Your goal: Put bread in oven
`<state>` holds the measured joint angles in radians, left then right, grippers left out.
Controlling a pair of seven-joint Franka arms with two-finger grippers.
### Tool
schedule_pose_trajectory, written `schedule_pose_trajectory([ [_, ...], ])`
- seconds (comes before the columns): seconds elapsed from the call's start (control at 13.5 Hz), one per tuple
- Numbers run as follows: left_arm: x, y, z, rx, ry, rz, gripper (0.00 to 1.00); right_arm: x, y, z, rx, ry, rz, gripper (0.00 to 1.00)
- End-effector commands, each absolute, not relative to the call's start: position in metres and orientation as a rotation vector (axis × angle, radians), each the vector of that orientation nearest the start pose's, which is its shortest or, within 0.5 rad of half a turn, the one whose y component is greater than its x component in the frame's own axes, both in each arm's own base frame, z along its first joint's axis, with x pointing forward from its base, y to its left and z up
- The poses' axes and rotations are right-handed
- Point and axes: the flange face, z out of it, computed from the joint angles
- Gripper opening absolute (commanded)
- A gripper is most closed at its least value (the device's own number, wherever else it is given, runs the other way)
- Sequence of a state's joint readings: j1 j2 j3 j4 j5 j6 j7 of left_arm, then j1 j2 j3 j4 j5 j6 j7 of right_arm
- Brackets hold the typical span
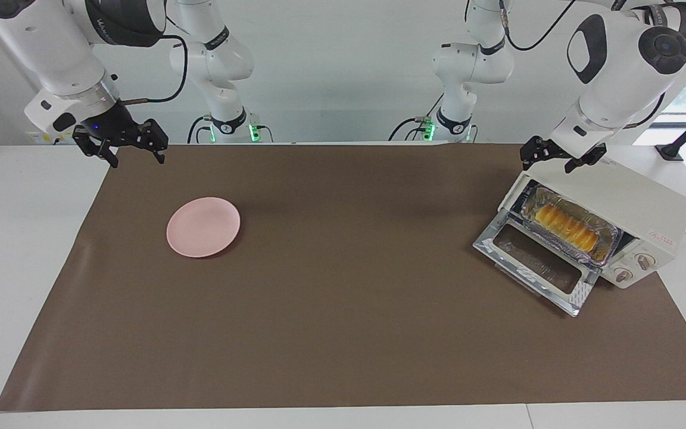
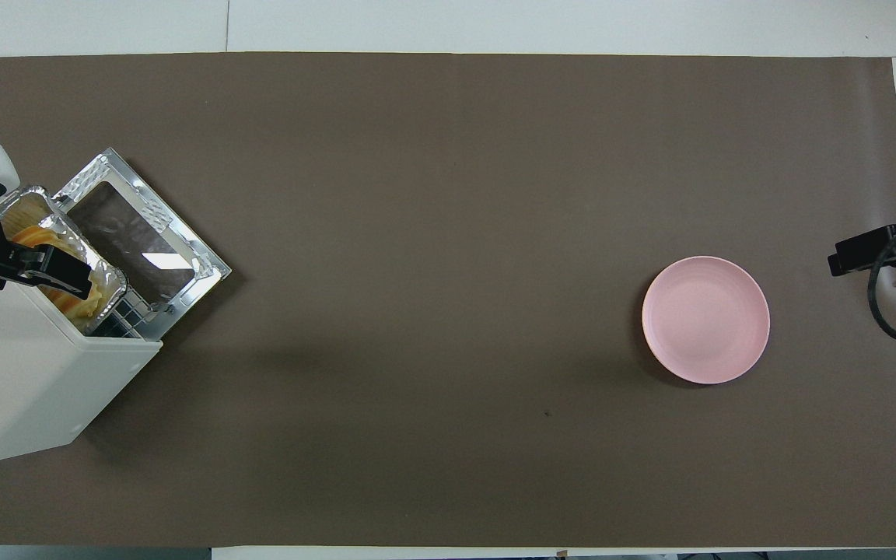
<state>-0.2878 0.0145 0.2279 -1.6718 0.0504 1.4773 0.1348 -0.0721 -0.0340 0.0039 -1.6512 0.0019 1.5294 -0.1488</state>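
Left hand (image 1: 560, 159) empty, fingers apart, up in the air over the oven (image 1: 635, 202) top edge, not touching it. Directly below that hand: bread (image 1: 564, 226) in a foil tray (image 1: 608, 249), sitting in the oven mouth with the door (image 1: 536, 262) dropped open. Right hand (image 1: 121, 145) fingers apart, empty, waiting over the worktop (image 1: 343, 333) edge, pink plate (image 1: 203, 227) below and well apart.

Crinkled shiny foil tray (image 1: 608, 247), seemingly
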Motion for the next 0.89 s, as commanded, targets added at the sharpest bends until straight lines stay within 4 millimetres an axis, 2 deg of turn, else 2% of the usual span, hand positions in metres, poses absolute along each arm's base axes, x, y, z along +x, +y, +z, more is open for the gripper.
schedule_pose_trajectory([
  [0.0, 0.533, -0.024, 0.567, -3.085, 0.3, 0.313, 1.0, 0.531, -0.038, 0.602, -3.133, -0.147, 0.143, 1.0],
  [0.44, 0.532, -0.024, 0.569, -3.084, 0.302, 0.312, 1.0, 0.531, -0.038, 0.602, -3.132, -0.147, 0.145, 1.0],
  [0.81, 0.536, -0.034, 0.572, -3.08, 0.32, 0.297, 1.0, 0.531, -0.038, 0.602, -3.132, -0.147, 0.145, 1.0],
])
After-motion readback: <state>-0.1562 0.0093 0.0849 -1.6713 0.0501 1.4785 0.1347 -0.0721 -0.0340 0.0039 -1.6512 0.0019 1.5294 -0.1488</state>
